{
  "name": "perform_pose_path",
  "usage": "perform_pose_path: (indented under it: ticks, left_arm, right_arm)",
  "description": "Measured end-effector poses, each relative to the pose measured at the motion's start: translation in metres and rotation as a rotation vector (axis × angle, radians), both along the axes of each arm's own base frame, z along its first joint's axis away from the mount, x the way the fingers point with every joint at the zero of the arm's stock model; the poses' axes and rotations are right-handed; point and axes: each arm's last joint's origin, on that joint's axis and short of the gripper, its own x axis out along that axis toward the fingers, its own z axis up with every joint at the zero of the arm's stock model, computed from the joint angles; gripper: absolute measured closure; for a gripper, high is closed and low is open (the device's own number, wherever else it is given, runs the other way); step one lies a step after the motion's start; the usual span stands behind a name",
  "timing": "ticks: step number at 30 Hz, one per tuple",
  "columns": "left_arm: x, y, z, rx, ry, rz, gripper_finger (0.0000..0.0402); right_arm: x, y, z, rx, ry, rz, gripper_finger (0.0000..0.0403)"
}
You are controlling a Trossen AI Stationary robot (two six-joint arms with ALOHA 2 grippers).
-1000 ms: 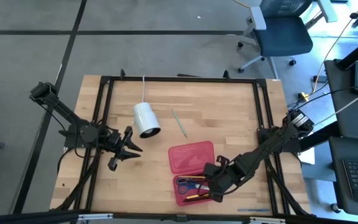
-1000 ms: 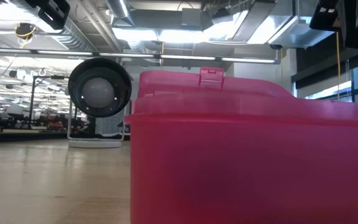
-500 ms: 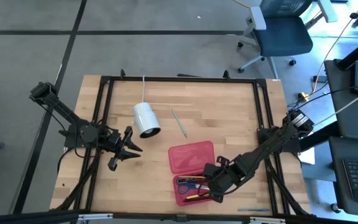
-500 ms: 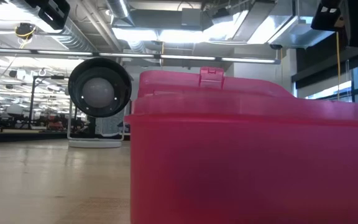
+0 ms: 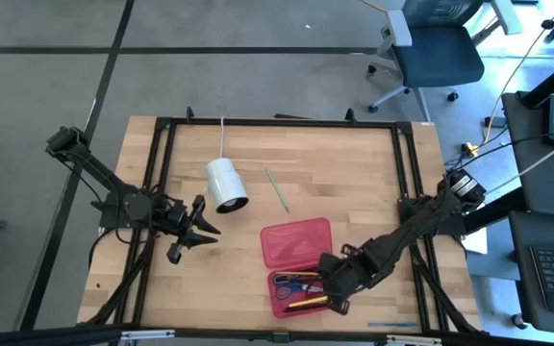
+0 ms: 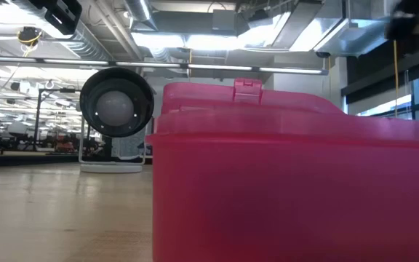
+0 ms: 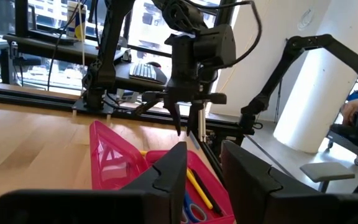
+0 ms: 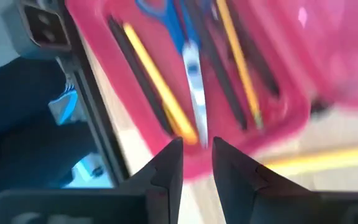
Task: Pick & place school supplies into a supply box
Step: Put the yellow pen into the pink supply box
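The red supply box lies open near the table's near edge, with its lid (image 5: 296, 242) tilted up behind its tray (image 5: 296, 291). In the tray lie yellow pencils (image 8: 157, 87), black pens (image 8: 219, 74) and blue-handled scissors (image 8: 188, 56). My right gripper (image 5: 334, 302) hangs over the tray's right end, pointing down, slightly open and empty; it also shows in the left wrist view (image 7: 188, 124). A green pencil (image 5: 277, 190) lies flat on the table farther back. My left gripper (image 5: 198, 242) waits open and empty left of the box.
A white cylinder (image 5: 226, 185) with a cord lies at the back left, between my left gripper and the green pencil. A thin stick (image 5: 392, 325) lies by the near edge, right of the box. Black frame rails run along the table's sides. In the low view the box (image 6: 289, 182) fills the right half.
My right gripper has shifted a little toward the table's right edge above the tray. The box and the left arm have kept still.
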Motion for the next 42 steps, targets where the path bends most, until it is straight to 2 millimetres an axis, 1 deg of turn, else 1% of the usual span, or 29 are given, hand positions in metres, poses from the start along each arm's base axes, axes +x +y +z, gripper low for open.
perform_pose_path:
  ticks: [3,9,11,17,19,23,26,29,30,33,36,38,42]
  left_arm:
    - [0.0,0.0,0.0,0.0,0.0,0.0,0.031]
    - [0.0,0.0,0.0,0.0,0.0,0.0,0.0309]
    - [0.0,0.0,0.0,0.0,0.0,0.001,0.0307]
    - [0.0,0.0,0.0,0.0,0.0,0.003,0.0309]
    - [0.0,0.0,0.0,0.0,0.0,0.003,0.0311]
    - [0.0,0.0,0.0,0.0,0.0,0.002,0.031]
    - [0.0,0.0,0.0,0.0,0.0,0.002,0.0308]
    - [0.0,0.0,0.0,0.0,0.0,0.002,0.0306]
    - [0.0,0.0,0.0,0.0,0.0,0.002,0.0307]
    - [0.0,0.0,0.0,0.0,0.0,0.002,0.0309]
    - [0.0,0.0,0.0,0.0,0.0,0.001,0.0311]
    - [0.0,0.0,0.0,0.0,0.0,0.001,0.0311]
    - [0.0,0.0,0.0,-0.001,0.0,0.001,0.0308]
  right_arm:
    - [-0.012,0.004,-0.002,0.011,0.115,-0.058,0.0315]
    - [-0.04,0.013,-0.005,-0.067,0.267,-0.204,0.0315]
    - [-0.043,0.014,-0.005,-0.104,0.244,-0.231,0.0315]
    - [-0.044,0.015,-0.005,-0.145,0.192,-0.258,0.0314]
    - [-0.045,0.014,-0.008,-0.155,0.2,-0.258,0.0306]
    - [-0.049,0.009,-0.019,-0.191,0.228,-0.27,0.0266]
    - [-0.052,0.005,-0.029,-0.243,0.208,-0.321,0.0231]
    - [-0.052,0.004,-0.038,-0.227,0.189,-0.326,0.0208]
    - [-0.053,0.003,-0.041,-0.227,0.192,-0.346,0.0204]
    - [-0.057,-0.003,-0.049,-0.253,0.206,-0.483,0.02]
    - [-0.06,-0.007,-0.059,-0.271,0.186,-0.58,0.0199]
    - [-0.061,-0.009,-0.067,-0.255,0.172,-0.617,0.0199]
    - [-0.062,-0.01,-0.08,-0.221,0.127,-0.635,0.0199]
